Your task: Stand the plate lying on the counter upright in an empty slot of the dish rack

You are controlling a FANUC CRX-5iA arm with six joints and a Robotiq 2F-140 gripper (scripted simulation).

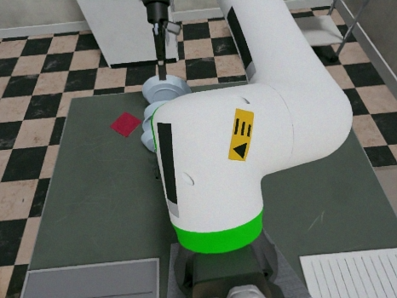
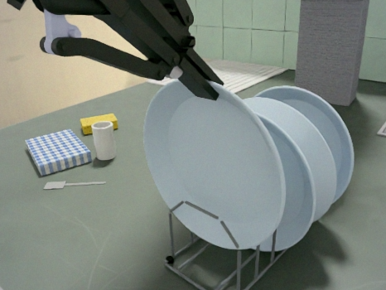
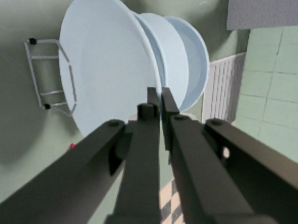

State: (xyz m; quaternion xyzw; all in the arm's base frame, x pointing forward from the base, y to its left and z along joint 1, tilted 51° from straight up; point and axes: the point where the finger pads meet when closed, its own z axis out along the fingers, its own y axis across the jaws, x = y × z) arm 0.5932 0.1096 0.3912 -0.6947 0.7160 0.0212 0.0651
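Observation:
My gripper (image 1: 162, 78) (image 2: 219, 90) (image 3: 158, 100) is shut on the upper rim of a pale blue plate (image 1: 167, 91) (image 2: 207, 145) (image 3: 105, 65), which it holds steeply, slightly tilted. The plate's lower part is down behind the end hoop of the wire dish rack (image 2: 170, 236) (image 3: 33, 75). Whether its lower edge sits between the inner long wires or touches them is hidden. Three other plates stand in the rack behind it: the nearest plate (image 2: 296, 186), close to the held one, a middle plate (image 2: 325, 178) (image 3: 175, 55) and the farthest plate (image 2: 335, 124) (image 3: 197, 60). The rack's far feet are hidden.
A grey column (image 2: 331, 50) (image 3: 260, 12) rises beyond the plates. A white cup (image 2: 103, 142), yellow sponge (image 2: 98, 124), checked cloth (image 2: 58, 151) and spatula (image 2: 55, 185) lie off to one side. A red square (image 1: 125, 124) lies near the rack. My arm hides much of the rack in the top view.

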